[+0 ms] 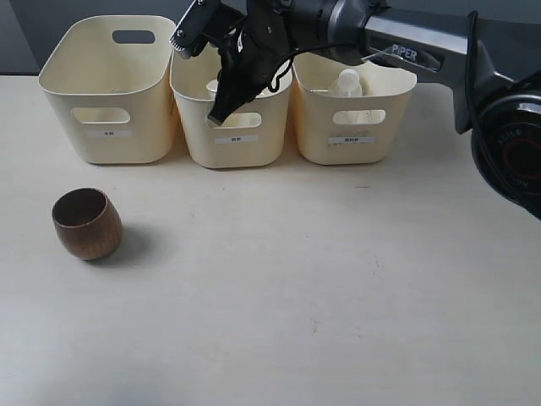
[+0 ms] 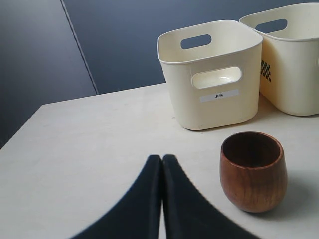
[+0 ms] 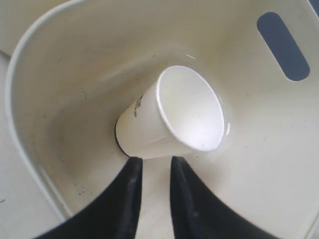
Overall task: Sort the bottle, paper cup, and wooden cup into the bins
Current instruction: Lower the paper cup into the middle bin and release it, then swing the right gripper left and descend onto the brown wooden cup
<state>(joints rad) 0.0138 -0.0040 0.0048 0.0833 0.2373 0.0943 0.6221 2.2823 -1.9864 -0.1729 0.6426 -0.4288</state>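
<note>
R hand (image 3: 155, 160) unclenched above paper cup (image 3: 169, 117), which stands upright in mid bin (image 1: 232, 139). Bottle (image 1: 347, 82) in R bin (image 1: 355, 142). L hand (image 2: 162, 158) clenched, empty. Wooden cup (image 1: 87, 223) upright on counter (image 1: 296, 296), near L hand: stiff, rounded, prob slick; pinch rim wall, 1 finger inside.

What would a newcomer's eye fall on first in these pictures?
The right arm reaches over the middle bin, its hand open over the white paper cup standing upright inside. The brown wooden cup stands alone on the table, in front of the left bin.
</note>
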